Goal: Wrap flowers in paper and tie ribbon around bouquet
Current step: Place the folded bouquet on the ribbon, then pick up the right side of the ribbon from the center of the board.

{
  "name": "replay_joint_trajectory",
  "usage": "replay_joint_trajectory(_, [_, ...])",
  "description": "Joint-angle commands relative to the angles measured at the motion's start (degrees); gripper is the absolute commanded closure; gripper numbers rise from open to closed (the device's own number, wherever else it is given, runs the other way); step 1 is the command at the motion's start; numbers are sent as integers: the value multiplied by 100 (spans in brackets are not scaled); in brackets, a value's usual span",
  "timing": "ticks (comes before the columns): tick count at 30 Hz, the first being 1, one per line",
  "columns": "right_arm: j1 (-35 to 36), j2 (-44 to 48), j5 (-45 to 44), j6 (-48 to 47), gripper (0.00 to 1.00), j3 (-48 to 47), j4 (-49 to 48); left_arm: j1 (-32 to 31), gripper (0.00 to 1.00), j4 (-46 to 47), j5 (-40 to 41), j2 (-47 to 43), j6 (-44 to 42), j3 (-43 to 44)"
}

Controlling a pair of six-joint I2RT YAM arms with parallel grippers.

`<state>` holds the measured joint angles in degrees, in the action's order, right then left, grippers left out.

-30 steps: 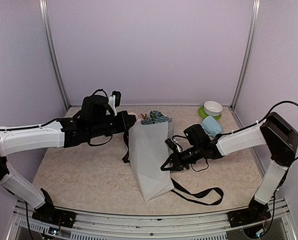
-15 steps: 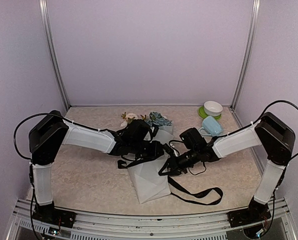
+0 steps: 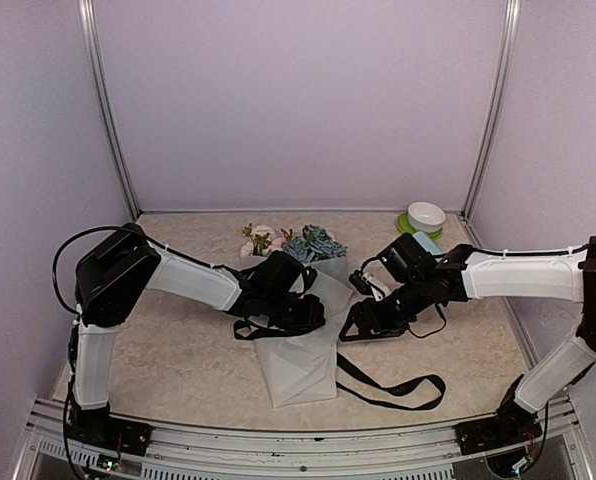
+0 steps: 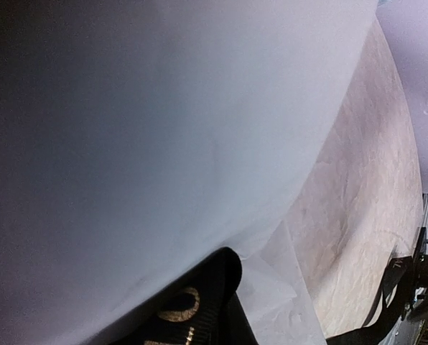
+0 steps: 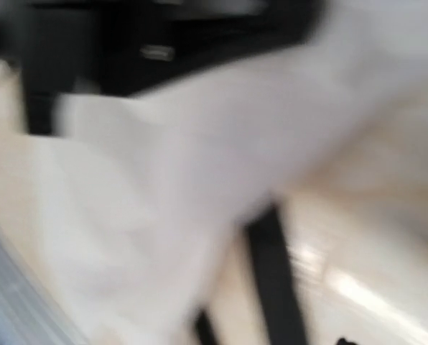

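The bouquet lies in the middle of the table, its flowers at the far end. The ribbon crosses over the bouquet and trails on the table to the right of its near end. Behind the bouquet to the right stands a mug, and a bowl behind that.

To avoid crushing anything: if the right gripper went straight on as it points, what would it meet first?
Most likely the white paper cone, lying just ahead of the right gripper; the wrist view is blurred, so depth is uncertain.
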<state>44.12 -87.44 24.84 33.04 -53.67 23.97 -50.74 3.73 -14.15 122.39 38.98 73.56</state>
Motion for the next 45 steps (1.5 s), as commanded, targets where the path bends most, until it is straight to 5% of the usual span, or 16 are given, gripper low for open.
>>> replay_joint_trajectory(1, [-105,36,-1233,-629,28,-65,2007,20,100,-188,-27,161,-28,-30])
replay_joint_trajectory(6, [-107,-184,-1052,-1045,22,78,2336,14,100,-198,-37,141,-68,-35])
replay_joint_trajectory(23, [414,-631,-818,-1407,29,243,2381,3,100,-285,112,135,-136,-41])
replay_joint_trajectory(25, [428,-704,-909,-1444,39,288,2281,7,100,-300,116,131,-151,-33])
replay_joint_trajectory(31, [431,-726,-914,-1477,100,353,2017,12,100,-313,137,91,-172,-35])
replay_joint_trajectory(38, [-17,-63,-1351,-1496,100,-620,2270,20,100,-312,184,31,-188,-111])
replay_joint_trajectory(45, [-615,213,-398,-1840,100,-2827,1204,16,100,-212,105,-22,-200,-189])
